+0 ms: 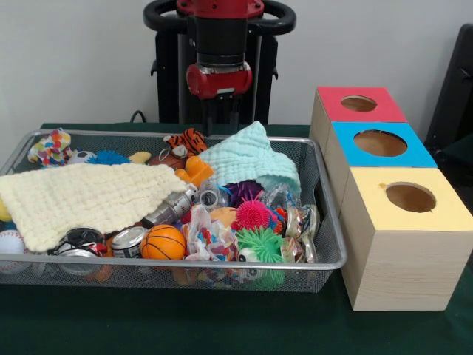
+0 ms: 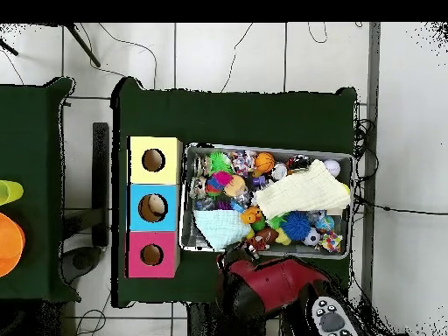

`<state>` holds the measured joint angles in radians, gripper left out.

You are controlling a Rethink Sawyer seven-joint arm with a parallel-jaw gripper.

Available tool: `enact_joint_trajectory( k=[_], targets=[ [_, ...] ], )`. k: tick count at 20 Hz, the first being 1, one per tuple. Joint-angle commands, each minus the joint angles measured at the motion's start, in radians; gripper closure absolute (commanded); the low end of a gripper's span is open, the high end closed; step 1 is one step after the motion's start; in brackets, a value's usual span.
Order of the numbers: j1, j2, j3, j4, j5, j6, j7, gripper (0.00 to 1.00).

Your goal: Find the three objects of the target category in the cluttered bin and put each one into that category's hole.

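Observation:
The wire mesh bin [image 1: 177, 263] sits on the green table, full of toys; it also shows in the overhead view [image 2: 353, 201]. An orange tiger toy [image 1: 194, 140] with black stripes lies at the bin's far rim, just left of a mint cloth. A small pale yellow piece [image 1: 139, 157] lies near it; I cannot tell what it is. My gripper [image 1: 222, 126] hangs just behind the far rim, close above the tiger, holding nothing that I can see. The red-topped box's hole [image 1: 358, 103] is to the right of the bin, and shows in the overhead view [image 2: 151, 255].
A cream cloth [image 1: 81, 196] and a mint cloth [image 1: 251, 159] cover parts of the bin. Among the clutter are a small basketball [image 1: 162, 242], pink [image 1: 253, 214] and green [image 1: 260, 244] spiky balls and cans [image 1: 127, 240]. The blue-topped [image 1: 380, 143] and yellow-topped [image 1: 410, 197] boxes stand beside the red one.

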<state>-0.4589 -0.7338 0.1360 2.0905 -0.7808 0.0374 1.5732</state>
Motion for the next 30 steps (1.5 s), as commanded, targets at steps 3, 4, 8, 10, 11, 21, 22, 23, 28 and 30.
enact_joint_trajectory(
  k=[3, 4, 8, 10, 11, 21, 22, 23, 28, 30],
  targets=[
    [0.041, 0.122, -0.079, -0.15, -0.054, -0.114, 0.102, 0.0],
    [0.036, 0.121, -0.076, -0.148, -0.053, -0.113, 0.097, 0.0],
    [0.006, 0.109, -0.058, -0.136, -0.06, -0.104, 0.076, 0.0],
    [0.0, 0.106, -0.052, -0.133, -0.061, -0.099, 0.071, 0.0],
    [-0.004, 0.104, -0.049, -0.131, -0.061, -0.096, 0.068, 0.0],
    [-0.138, -0.072, 0.104, 0.022, -0.022, 0.067, -0.01, 0.0],
    [-0.145, -0.079, 0.112, 0.026, -0.021, 0.073, -0.014, 0.0],
    [-0.154, -0.082, 0.121, 0.031, -0.022, 0.078, -0.018, 0.0],
    [-0.15, -0.069, 0.106, 0.02, -0.048, 0.069, -0.009, 0.0],
    [-0.12, -0.033, 0.081, -0.003, -0.06, 0.051, 0.009, 0.0]
  ],
)
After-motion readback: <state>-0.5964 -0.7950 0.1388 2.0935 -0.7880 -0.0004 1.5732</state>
